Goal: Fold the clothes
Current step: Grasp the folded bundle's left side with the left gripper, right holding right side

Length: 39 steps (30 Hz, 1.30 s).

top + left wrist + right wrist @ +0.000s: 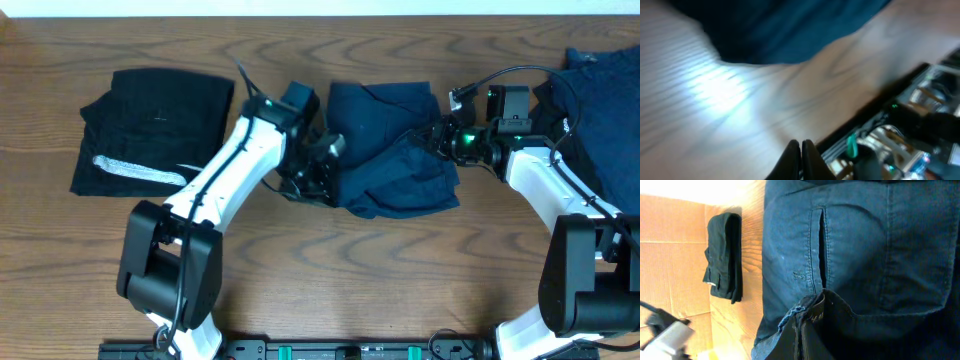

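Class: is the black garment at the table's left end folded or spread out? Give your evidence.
Folded. The black garment lies as a compact rectangle with stacked edges; the right wrist view shows its layers doubled over.

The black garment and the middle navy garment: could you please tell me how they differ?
The black garment lies folded flat in a tidy block; the navy garment is rumpled. The black garment carries a whitish-grey band; the navy garment is plain. The black garment lies untouched, while the right gripper pinches the navy garment's edge. Both are dark cloth on the wooden table.
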Tool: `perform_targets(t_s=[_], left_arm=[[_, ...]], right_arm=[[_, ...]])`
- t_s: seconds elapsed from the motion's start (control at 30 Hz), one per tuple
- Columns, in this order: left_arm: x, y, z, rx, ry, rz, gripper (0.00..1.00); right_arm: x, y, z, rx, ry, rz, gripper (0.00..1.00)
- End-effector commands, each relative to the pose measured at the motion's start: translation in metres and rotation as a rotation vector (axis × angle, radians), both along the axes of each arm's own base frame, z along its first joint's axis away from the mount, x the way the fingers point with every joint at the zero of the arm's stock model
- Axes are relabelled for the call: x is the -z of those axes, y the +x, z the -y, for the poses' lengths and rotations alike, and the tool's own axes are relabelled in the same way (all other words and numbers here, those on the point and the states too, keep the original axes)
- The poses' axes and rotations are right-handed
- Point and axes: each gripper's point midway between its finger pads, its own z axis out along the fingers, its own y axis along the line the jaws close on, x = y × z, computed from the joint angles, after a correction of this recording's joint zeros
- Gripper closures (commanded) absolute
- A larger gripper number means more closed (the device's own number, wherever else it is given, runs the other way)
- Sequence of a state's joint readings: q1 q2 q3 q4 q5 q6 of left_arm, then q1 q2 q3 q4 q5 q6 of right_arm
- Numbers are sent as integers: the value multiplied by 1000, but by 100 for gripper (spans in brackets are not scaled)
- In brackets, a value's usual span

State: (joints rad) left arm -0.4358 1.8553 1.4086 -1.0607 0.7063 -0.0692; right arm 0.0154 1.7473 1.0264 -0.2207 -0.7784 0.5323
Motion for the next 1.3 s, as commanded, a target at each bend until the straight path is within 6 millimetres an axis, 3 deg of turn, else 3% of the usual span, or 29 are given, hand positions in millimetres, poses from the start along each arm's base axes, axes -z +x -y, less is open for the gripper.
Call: perform_targets(t_s=[0.0, 0.17, 0.3, 0.47, 0.6, 0.83, 1.0, 1.27], left_arm=[[-1, -3, 13, -24, -127, -41, 94], [10, 19, 23, -83, -166, 36, 94], [23, 30, 27, -203, -171, 11, 94], [45, 23, 33, -336, -203, -88, 94], [27, 12, 52, -259, -372, -103, 94], [45, 19, 49, -344, -241, -71, 94], [53, 11, 57, -329, -186, -41, 94], [75, 39, 38, -506, -8, 70, 94]], right_arm=[[-13, 11, 0, 23, 7, 40, 99], [-37, 24, 3, 73, 24, 114, 99], [-41, 25, 3, 86, 20, 118, 99], [-37, 23, -1, 90, 6, 99, 99], [-34, 23, -4, 94, -15, 100, 99], [-33, 21, -13, 82, -27, 102, 99], [-33, 21, -14, 79, -27, 102, 99], [-33, 19, -18, 67, -23, 102, 99]])
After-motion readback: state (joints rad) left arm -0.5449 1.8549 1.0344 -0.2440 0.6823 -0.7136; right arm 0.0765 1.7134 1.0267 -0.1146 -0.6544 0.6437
